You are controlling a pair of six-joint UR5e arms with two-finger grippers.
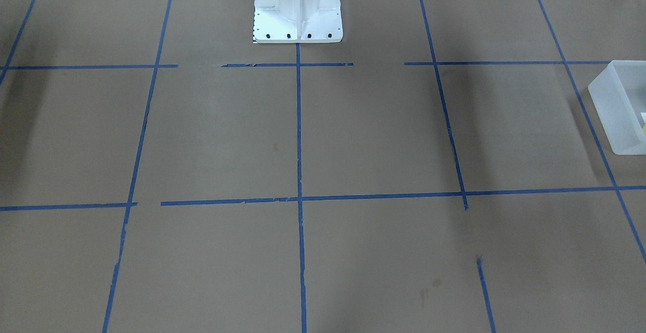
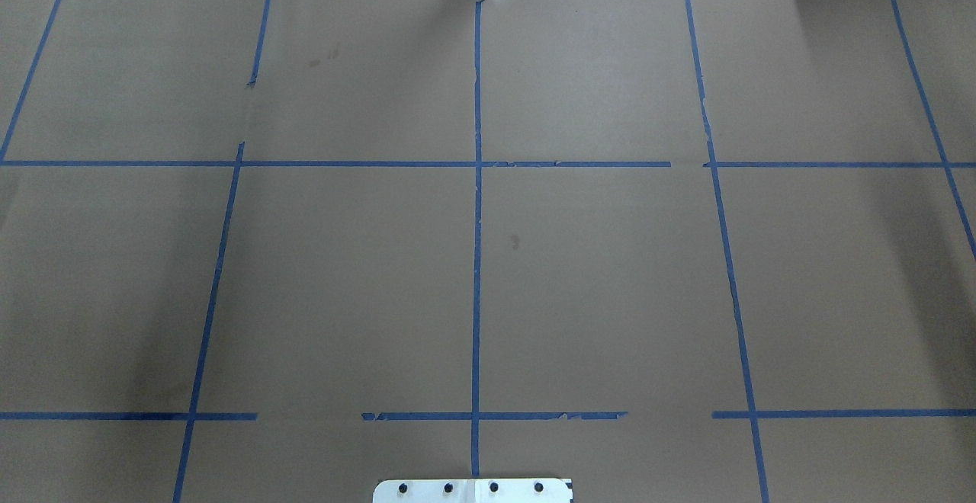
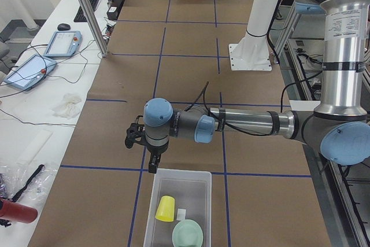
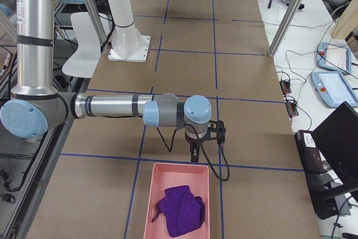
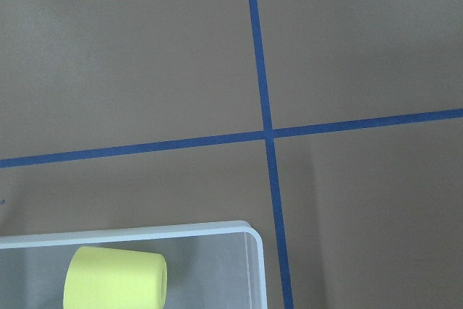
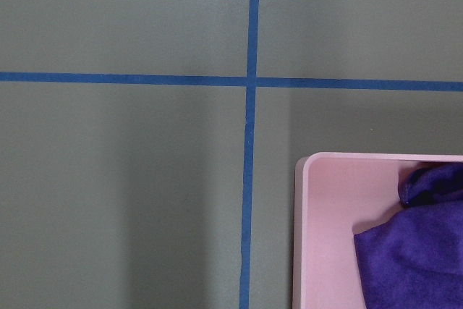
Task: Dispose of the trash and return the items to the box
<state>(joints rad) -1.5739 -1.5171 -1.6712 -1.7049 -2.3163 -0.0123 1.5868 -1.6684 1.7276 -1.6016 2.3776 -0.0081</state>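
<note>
The frosted-white box (image 3: 181,172) stands at the table's left end. In it the yellow cup (image 3: 165,208) lies on its side and the mint-green bowl (image 3: 188,234) sits beside it. The left wrist view shows the box's corner (image 5: 217,228) and the cup (image 5: 116,278). My left gripper (image 3: 152,167) points down just outside the box's near rim, apart from it. My right gripper (image 4: 193,154) hangs just outside the pink tray (image 4: 168,165). I cannot tell whether either gripper is open or shut. No fingers show in the wrist views.
The pink tray holds a crumpled purple cloth (image 4: 182,210), also in the right wrist view (image 6: 412,251). The white robot base (image 1: 298,10) stands at mid-table. A small white scrap (image 3: 181,213) lies in the box. Tablets and cables lie on the side bench (image 3: 34,73).
</note>
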